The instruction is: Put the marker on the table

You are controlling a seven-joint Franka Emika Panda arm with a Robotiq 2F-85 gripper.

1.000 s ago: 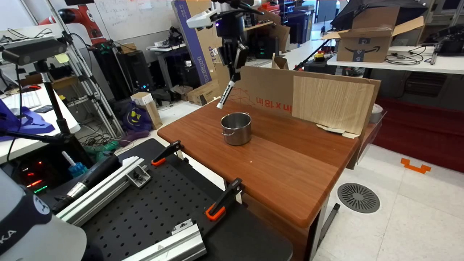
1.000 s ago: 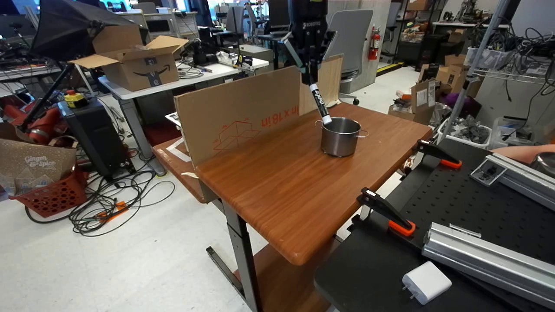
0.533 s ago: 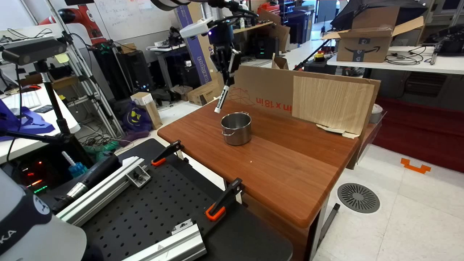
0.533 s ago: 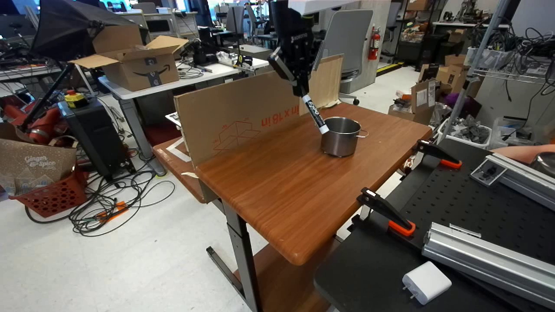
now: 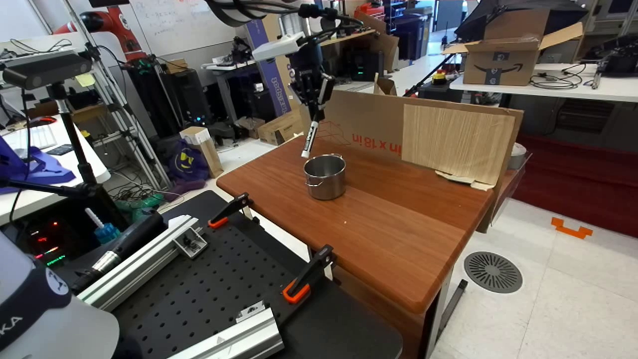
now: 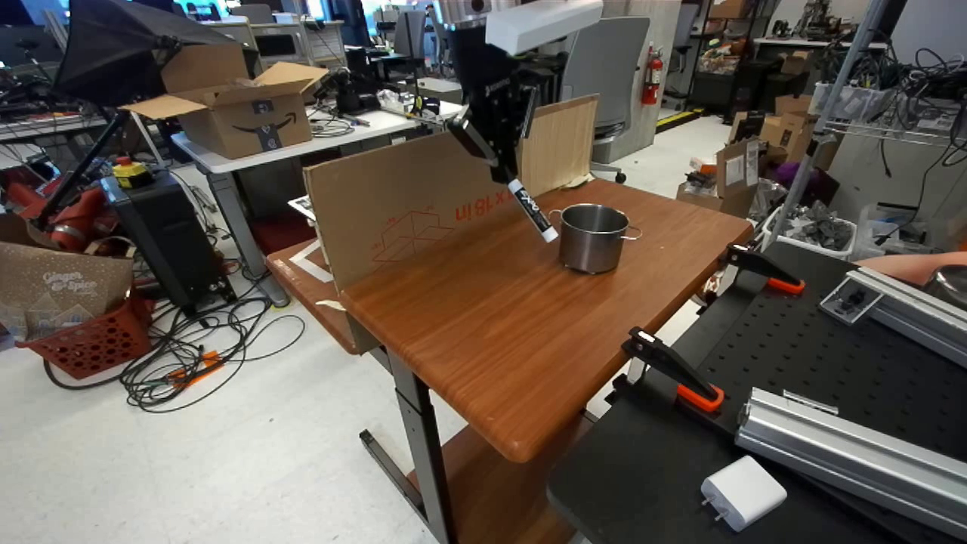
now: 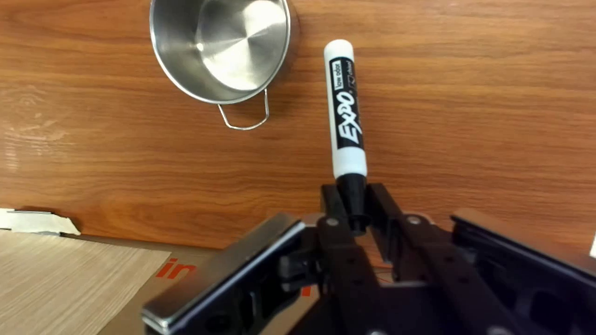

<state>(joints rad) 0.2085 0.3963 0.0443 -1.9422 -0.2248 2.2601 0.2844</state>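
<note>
As the marker is pinched by its black end in the gripper, its white end is pointed out and downward from there, apparently above the table; the metal cup is seen below and ahead of the gripper, near the marker but apart. A slow lowering is called for here: cup avoided, barrel tilted flatter, grip eased only once wood is met.

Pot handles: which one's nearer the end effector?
The handle facing the cardboard, the only one showing in the wrist view. The other handle faces the black board, farther from the end effector.
</note>
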